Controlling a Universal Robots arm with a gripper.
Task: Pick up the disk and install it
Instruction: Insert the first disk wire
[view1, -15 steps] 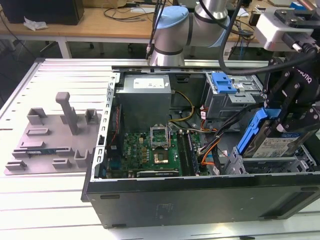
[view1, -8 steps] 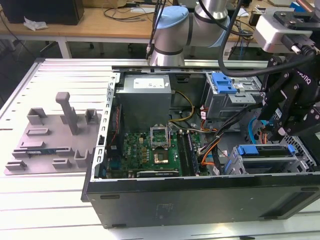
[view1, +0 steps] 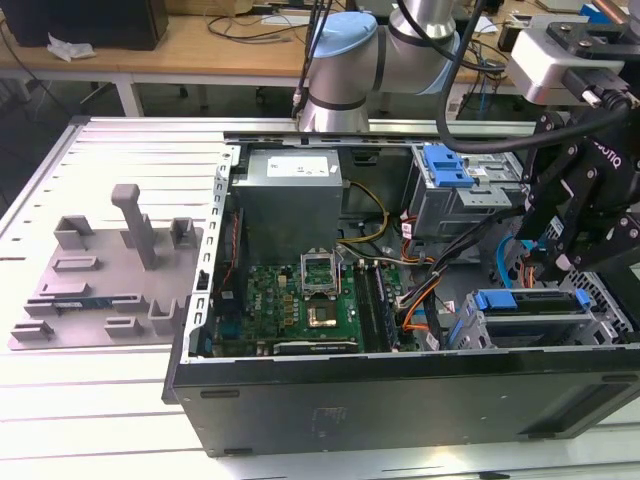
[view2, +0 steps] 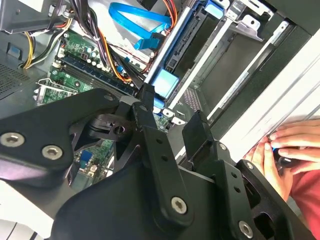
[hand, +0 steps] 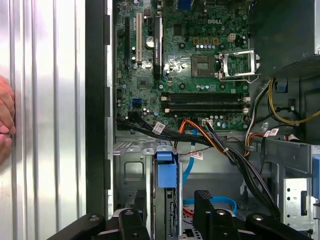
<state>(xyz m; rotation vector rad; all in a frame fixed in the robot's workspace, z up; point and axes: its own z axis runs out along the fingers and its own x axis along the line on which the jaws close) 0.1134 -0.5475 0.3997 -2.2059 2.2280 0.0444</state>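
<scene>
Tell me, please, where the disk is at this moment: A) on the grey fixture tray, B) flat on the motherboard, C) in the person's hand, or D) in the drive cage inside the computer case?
D: the blue-framed disk sits in the drive cage at the exterior view's right, with the open gripper right at it.

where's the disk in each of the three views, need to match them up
Exterior view: the disk, blue bracket showing, sits in the drive cage in the open case, on the exterior view's right.
First wrist view: its blue tab stands just beyond the gripper.
Second wrist view: seen edge-on, beside the blue cable.
Shared landmark: the RAM slots.
</scene>
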